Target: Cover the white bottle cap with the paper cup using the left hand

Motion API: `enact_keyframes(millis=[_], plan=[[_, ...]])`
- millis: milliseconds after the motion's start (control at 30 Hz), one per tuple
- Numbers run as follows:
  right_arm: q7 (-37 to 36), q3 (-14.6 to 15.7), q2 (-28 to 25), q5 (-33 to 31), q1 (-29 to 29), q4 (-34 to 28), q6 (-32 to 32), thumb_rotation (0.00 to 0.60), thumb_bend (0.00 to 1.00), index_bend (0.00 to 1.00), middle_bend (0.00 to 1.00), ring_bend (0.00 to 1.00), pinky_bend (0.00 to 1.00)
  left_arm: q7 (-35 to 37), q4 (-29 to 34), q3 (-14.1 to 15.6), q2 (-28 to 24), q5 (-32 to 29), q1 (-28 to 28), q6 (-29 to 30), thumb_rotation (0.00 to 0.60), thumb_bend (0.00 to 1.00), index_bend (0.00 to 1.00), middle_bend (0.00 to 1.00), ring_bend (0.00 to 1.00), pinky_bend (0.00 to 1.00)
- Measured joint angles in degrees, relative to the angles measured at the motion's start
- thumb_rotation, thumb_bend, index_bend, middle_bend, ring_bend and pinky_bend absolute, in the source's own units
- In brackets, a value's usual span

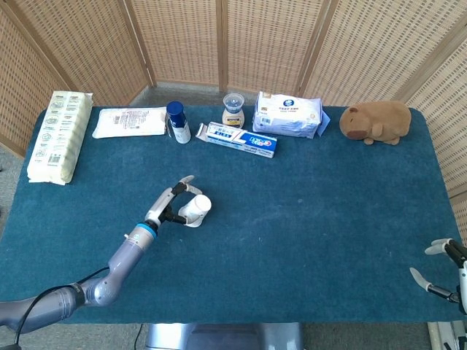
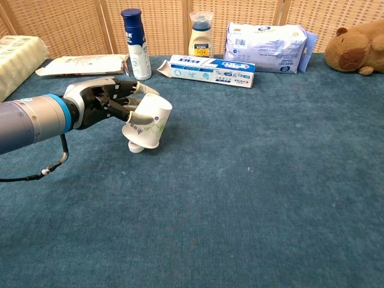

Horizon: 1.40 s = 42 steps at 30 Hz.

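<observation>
My left hand [image 2: 108, 102] [image 1: 169, 204] grips the white paper cup [image 2: 148, 122] [image 1: 195, 208], which is upside down and tilted, its mouth facing down and towards me. The cup's rim hangs just above the white bottle cap [image 2: 135, 147] and hides most of it; only the cap's left edge shows in the chest view. In the head view the cap is hidden under the cup. My right hand [image 1: 446, 270] sits at the table's near right corner, fingers apart, holding nothing.
Along the far edge stand a blue bottle [image 2: 135, 43], a small jar [image 2: 201, 35], a toothpaste box [image 2: 207, 70], a wipes pack [image 2: 267, 39] and a plush toy [image 2: 360, 49]. Two tissue packs [image 1: 60, 135] [image 1: 130, 121] lie at far left.
</observation>
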<state>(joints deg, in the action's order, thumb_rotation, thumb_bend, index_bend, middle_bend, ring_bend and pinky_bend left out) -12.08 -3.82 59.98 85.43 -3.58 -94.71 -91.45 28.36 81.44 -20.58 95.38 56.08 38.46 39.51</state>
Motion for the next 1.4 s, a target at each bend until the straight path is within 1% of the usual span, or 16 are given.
enact_keyframes(millis=[267,333,533,633,700,767,867,1033,1133,1200,1267,1400], plan=[[-1.3,0.1,-0.3,0.2,-0.1,-0.5,0.1,0.408,0.26,0.44,0.38,0.41,0.42,-0.9,-0.4,1.0,-0.2,1.1,0.2,0.0,0.6,0.25,0.46,0.02,0.0,0.0],[-1.9,0.1,-0.3,0.2,-0.2,-0.7,-0.1,0.408,0.26,0.44,0.38,0.41,0.42,-1.5,0.0,1.3,-0.8,1.2,0.2,-0.3,0.6,0.25,0.44,0.02,0.0,0.0],[-4.0,0.0,-0.6,0.5,-0.4,-1.2,-0.5,0.41,0.26,0.44,0.38,0.41,0.42,-6.0,3.0,3.0,-4.7,0.3,0.4,-0.9,0.6,0.24,0.31,0.02,0.0,0.0],[-4.3,-0.1,-0.6,0.9,-0.5,-1.3,-0.9,0.409,0.26,0.44,0.38,0.41,0.42,-7.6,5.0,3.4,-6.6,-1.0,0.2,-0.2,0.598,0.24,0.24,0.01,0.0,0.0],[-4.6,-0.1,-0.7,1.2,-0.5,-1.4,-1.1,0.409,0.26,0.44,0.38,0.41,0.42,-8.6,6.1,3.6,-7.7,-1.2,0.0,0.8,0.578,0.24,0.2,0.0,0.0,0.0],[-4.8,0.0,-0.7,1.4,-0.6,-1.5,-1.2,0.41,0.26,0.44,0.39,0.41,0.42,-10.2,7.0,4.0,-8.6,-1.3,-0.3,1.8,0.556,0.24,0.17,0.0,0.0,0.0],[-5.2,0.0,-0.8,1.7,-0.6,-1.5,-1.4,0.41,0.26,0.44,0.39,0.41,0.42,-12.5,8.7,4.6,-10.5,-1.2,-0.6,3.3,0.556,0.25,0.13,0.0,0.0,0.0],[-5.4,0.1,-0.9,2.2,-0.7,-1.6,-1.7,0.412,0.26,0.44,0.39,0.41,0.42,-15.1,11.0,5.2,-13.0,0.2,-1.3,6.6,0.559,0.24,0.13,0.0,0.0,0.0],[-5.1,0.1,-1.0,2.4,-0.6,-1.7,-1.6,0.411,0.26,0.44,0.39,0.41,0.42,-17.6,13.5,5.8,-15.5,1.5,-2.1,8.8,0.568,0.25,0.13,0.0,0.0,0.0],[-4.6,0.1,-1.0,2.4,-0.4,-1.9,-1.4,0.41,0.26,0.44,0.39,0.41,0.42,-19.4,15.5,6.5,-17.5,2.1,-2.6,9.9,0.59,0.26,0.13,0.0,0.0,0.0],[-4.2,0.1,-1.1,2.4,-0.2,-2.0,-1.1,0.41,0.26,0.44,0.39,0.4,0.42,-21.5,17.6,7.3,-19.5,2.3,-3.2,10.8,0.599,0.28,0.13,0.0,0.0,0.0],[-3.2,0.2,-1.5,2.3,0.2,-2.4,0.0,0.411,0.26,0.44,0.39,0.4,0.42,-26.1,22.0,9.2,-23.8,2.6,-4.6,13.1,0.596,0.3,0.13,0.0,0.0,0.0]])
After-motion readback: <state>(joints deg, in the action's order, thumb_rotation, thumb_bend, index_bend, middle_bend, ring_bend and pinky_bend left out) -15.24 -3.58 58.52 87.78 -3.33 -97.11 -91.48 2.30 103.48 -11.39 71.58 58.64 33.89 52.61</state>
